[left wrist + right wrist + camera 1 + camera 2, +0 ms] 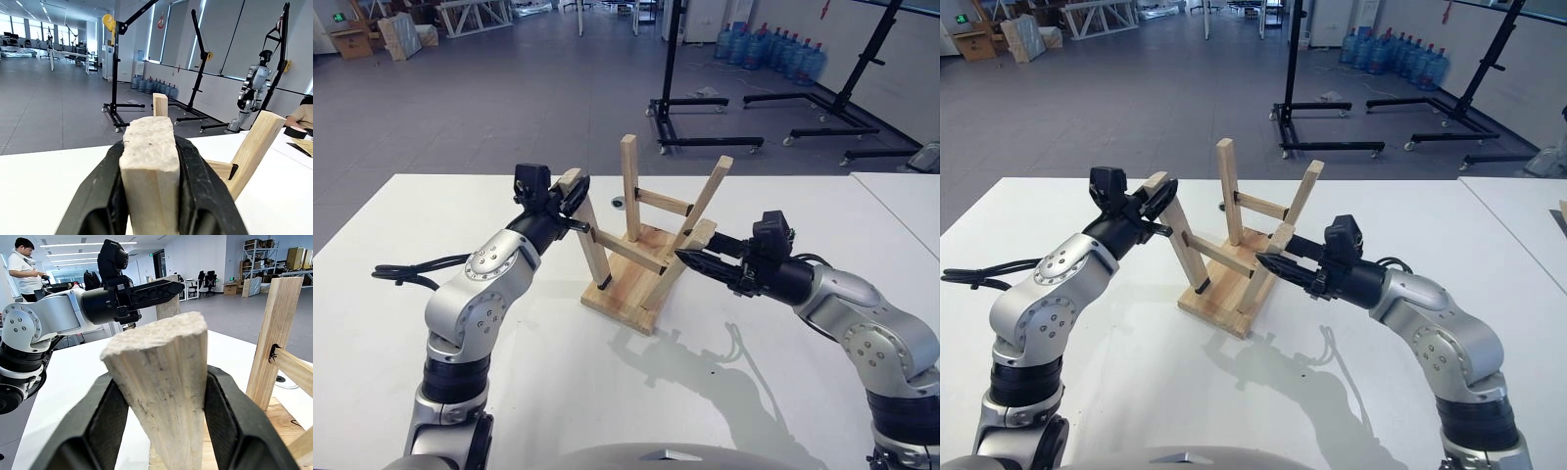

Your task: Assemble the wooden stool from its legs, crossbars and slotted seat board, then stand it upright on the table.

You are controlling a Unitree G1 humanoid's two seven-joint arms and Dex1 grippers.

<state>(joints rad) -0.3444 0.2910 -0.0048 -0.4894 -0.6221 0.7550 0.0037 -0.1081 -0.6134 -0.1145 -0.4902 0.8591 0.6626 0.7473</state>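
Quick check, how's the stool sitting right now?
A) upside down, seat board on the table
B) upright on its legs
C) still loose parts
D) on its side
A: the seat board lies flat on the table with the legs pointing up, and the left tool and right tool are each shut on a leg end.

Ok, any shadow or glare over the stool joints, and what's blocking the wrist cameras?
Left eye view: even light, no glare. The stool throws its shadow on the table toward the robot, and the joints look unshaded. Left wrist view: the left leg, clamped in the left hand, blocks the foreground. Right wrist view: the right leg in the right hand does the same.
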